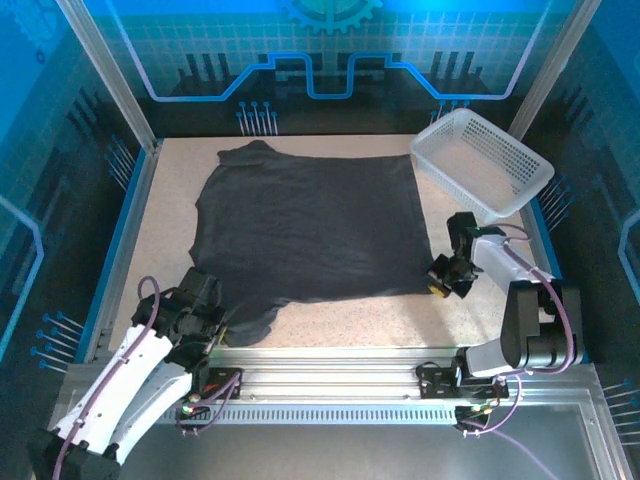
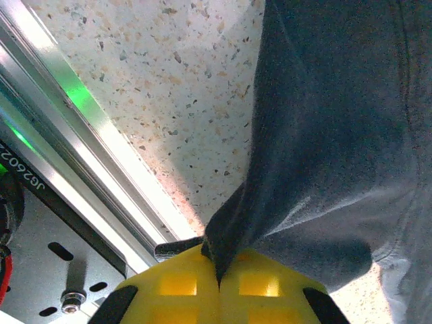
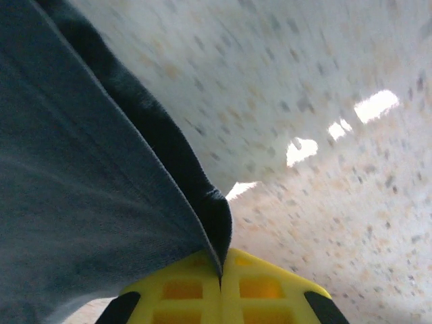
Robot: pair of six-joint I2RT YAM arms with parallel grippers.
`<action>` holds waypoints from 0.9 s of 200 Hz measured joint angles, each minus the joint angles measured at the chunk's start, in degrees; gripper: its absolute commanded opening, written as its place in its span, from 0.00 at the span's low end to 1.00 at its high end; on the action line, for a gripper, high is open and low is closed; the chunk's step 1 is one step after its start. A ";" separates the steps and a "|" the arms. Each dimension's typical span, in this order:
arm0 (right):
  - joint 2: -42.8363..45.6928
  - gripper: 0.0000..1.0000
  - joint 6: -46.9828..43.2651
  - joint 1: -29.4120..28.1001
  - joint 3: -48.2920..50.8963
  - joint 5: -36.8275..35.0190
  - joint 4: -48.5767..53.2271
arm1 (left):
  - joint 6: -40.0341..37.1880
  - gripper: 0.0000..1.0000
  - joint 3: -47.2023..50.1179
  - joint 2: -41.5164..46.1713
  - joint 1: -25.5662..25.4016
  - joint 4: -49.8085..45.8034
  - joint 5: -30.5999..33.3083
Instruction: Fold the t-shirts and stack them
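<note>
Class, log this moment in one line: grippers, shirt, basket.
left gripper: shut on t-shirt, near-left edge | right gripper: shut on t-shirt, near-right corner | basket: far right of table

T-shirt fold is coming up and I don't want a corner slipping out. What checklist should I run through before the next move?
1. Is the left gripper shut on the near-left corner of the t-shirt? Ok.
2. Is the right gripper shut on the near-right corner? Ok.
3. Is the cloth lying flat on the table? Not ok: it is bunched by the left gripper.
4. Is the basket apart from the far-right corner of the cloth? Cannot tell: they sit very close.
5. Is only one cloth layer pinched in each grip? Cannot tell.
</note>
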State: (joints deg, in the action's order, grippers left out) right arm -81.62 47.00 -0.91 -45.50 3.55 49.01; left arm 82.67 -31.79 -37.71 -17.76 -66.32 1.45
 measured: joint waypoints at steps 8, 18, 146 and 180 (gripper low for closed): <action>0.35 0.00 0.24 -0.39 1.29 0.11 0.13 | 0.00 0.00 -0.28 -0.17 0.00 -0.37 0.37; 0.52 0.00 0.57 -0.70 2.36 0.13 0.52 | -0.04 0.00 -0.96 -0.66 0.00 -1.14 0.94; -1.01 0.00 -0.55 -1.84 -16.50 -0.57 6.69 | -13.22 0.00 -22.51 -21.24 3.17 12.55 8.83; -6.47 0.00 -0.35 -1.84 -21.86 -0.52 6.71 | -18.03 0.00 -28.44 -28.87 9.01 18.80 7.74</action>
State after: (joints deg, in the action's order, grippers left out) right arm -88.09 46.65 -2.74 -67.35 3.03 55.72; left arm 64.64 -60.23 -66.59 -8.75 -47.53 9.19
